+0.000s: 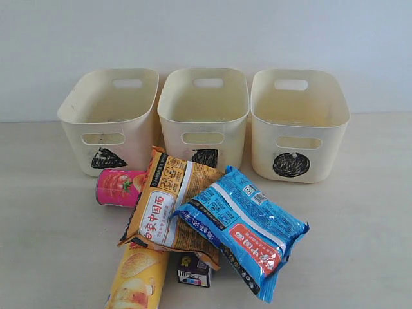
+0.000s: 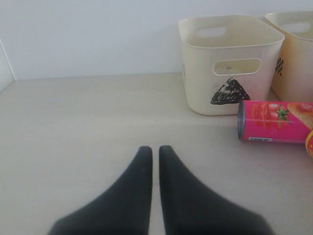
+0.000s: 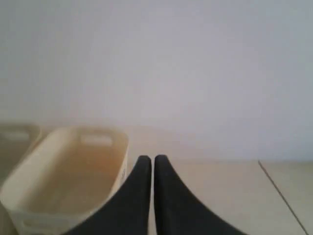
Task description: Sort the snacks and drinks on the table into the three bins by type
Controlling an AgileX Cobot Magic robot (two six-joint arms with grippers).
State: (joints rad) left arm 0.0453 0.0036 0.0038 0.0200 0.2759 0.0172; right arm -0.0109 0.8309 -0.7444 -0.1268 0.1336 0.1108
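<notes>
Three cream bins stand in a row at the back: triangle bin (image 1: pixel 109 119), square bin (image 1: pixel 203 116), circle bin (image 1: pixel 297 122). In front lies a pile: an orange-yellow noodle packet (image 1: pixel 168 206) with a blue noodle packet (image 1: pixel 243 226) overlapping it, a pink chip tube (image 1: pixel 118 187) on its side, a yellow chip tube (image 1: pixel 138 278), and a dark carton (image 1: pixel 194 270) half under the packets. No whitish carton shows. My left gripper (image 2: pixel 155 149) is shut and empty over bare table, left of the triangle bin (image 2: pixel 227 61) and pink tube (image 2: pixel 274 121). My right gripper (image 3: pixel 147 159) is shut and empty beside a bin (image 3: pixel 68 178).
The pale table (image 1: pixel 360 244) runs on to both sides of the pile and ends at a white wall behind the bins. Neither arm shows in the exterior view. A seam in the surface (image 3: pixel 283 196) lies to one side of the right gripper.
</notes>
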